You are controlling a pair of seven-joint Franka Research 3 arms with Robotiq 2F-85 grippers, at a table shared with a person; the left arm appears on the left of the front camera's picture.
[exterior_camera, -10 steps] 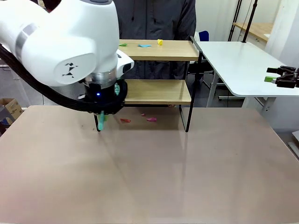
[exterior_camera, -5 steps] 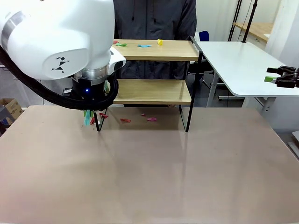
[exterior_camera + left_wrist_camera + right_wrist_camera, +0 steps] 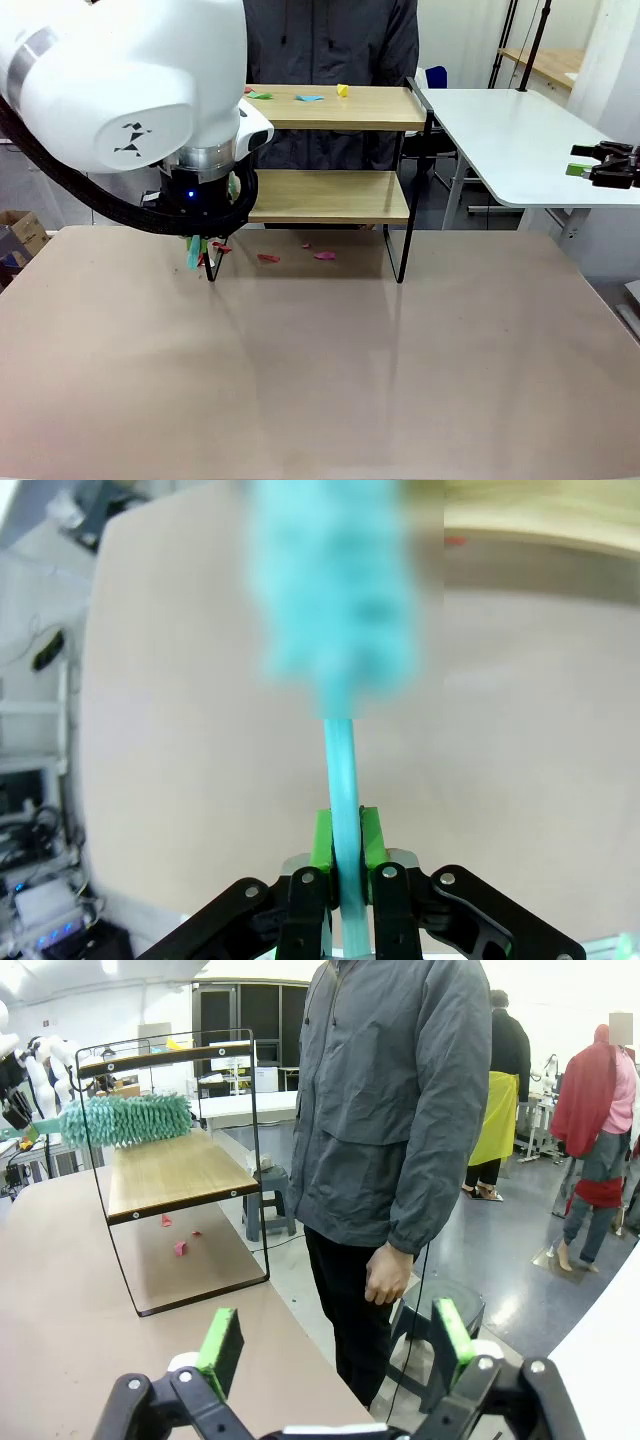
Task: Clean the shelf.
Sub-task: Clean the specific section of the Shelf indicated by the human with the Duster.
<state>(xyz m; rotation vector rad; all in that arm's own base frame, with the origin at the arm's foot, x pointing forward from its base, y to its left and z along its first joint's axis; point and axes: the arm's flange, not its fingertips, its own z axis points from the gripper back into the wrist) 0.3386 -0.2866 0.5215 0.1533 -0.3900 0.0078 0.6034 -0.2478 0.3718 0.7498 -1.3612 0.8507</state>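
Observation:
The shelf (image 3: 330, 197) stands at the table's far edge, with two wooden boards in a black frame. Green (image 3: 262, 96), blue (image 3: 310, 98) and yellow (image 3: 343, 90) scraps lie on its top board. My left gripper (image 3: 203, 245) hangs by the shelf's left front leg, shut on the handle (image 3: 341, 780) of a teal duster (image 3: 335, 590). In the right wrist view the duster head (image 3: 125, 1118) hovers at the far end of the lower board (image 3: 170, 1175). My right gripper (image 3: 337, 1345) stands open and empty, off to the right of the table (image 3: 604, 165).
Pink scraps (image 3: 268, 258) (image 3: 324, 255) lie on the table under the shelf. A person (image 3: 400, 1110) in a grey jacket stands behind the shelf. A white side table (image 3: 510, 140) adjoins at the right. The brown table's near half (image 3: 330, 380) is bare.
My left arm has barely moved with the duster, and is still by the shelf's left front leg. The right gripper has not moved.

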